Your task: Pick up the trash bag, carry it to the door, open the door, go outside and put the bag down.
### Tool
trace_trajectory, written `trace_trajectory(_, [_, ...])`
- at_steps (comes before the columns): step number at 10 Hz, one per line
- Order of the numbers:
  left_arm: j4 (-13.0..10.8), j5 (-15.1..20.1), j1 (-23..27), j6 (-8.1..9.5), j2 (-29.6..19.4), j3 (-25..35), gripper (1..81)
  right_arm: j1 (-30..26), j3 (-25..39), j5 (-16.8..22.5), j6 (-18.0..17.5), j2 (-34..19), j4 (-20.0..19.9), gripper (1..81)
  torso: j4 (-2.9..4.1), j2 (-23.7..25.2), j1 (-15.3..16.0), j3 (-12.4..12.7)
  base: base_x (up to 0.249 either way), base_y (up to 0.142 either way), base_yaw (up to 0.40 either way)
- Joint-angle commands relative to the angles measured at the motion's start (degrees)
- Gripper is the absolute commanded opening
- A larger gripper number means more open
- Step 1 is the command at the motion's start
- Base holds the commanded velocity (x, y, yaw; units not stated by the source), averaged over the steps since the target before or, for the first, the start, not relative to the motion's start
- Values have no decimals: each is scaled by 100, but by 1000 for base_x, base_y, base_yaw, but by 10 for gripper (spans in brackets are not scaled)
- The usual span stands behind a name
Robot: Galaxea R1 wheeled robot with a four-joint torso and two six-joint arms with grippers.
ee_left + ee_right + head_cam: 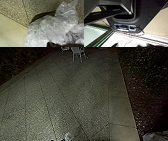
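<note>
1. Location: the trash bag [50, 30] lies close to the left wrist camera, over the seam between speckled paving [50, 109] and smooth border [121, 107]. Whether it bears on the ground cannot be told.
2. Jaw state: cannot be determined for the left jaws or the right jaws. A grip on the bag is unconfirmed.
3. Handling: the film is thin, translucent and creased. Expect a soft, slippery body, probably light, that shifts its shape under load and may tear on sharp edges.
4. Grasp point: use the bunched peak [66, 11], taking several folds together. Avoid pinching a single layer of the side film.
5. Unidentified items: a small pale form [67, 136] shows at the bottom of the head frame, left of centre; it may be part of the bag. A greyish rounded form [155, 137] occupies the lower right corner.
6. Obstructions: a white chair [77, 52] stands at top centre. Dark planting [150, 67] borders the upper right. The middle of the paving offers the widest set-down area; paving joints should present little hindrance.
</note>
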State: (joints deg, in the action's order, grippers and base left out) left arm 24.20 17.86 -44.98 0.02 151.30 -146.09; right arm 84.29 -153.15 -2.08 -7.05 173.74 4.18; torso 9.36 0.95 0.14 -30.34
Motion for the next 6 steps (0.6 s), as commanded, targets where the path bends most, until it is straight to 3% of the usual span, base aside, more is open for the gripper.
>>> trace_trajectory(1, [199, 649, 626, -2, -372, -490, 10, 85, 137, 498, 107, 207, 48, 811, 0, 0, 0, 0, 0, 0, 0])
trace_trajectory(2, [208, 649, 626, -2, -407, -491, 10, 93, 146, 498, 107, 216, 48, 811, 0, -2, 2, 6, 0, 0, 0])
trace_trajectory(3, [252, 649, 626, -2, -424, -491, 811, 93, 155, 498, 107, 216, 56, 811, 0, -2, 2, 6, 0, 0, 0])
trace_trajectory(6, [199, 657, 399, -29, -240, -464, 811, 93, 155, 498, 107, 216, 39, 811, 0, -2, 5, 4, 0, 0, 0])
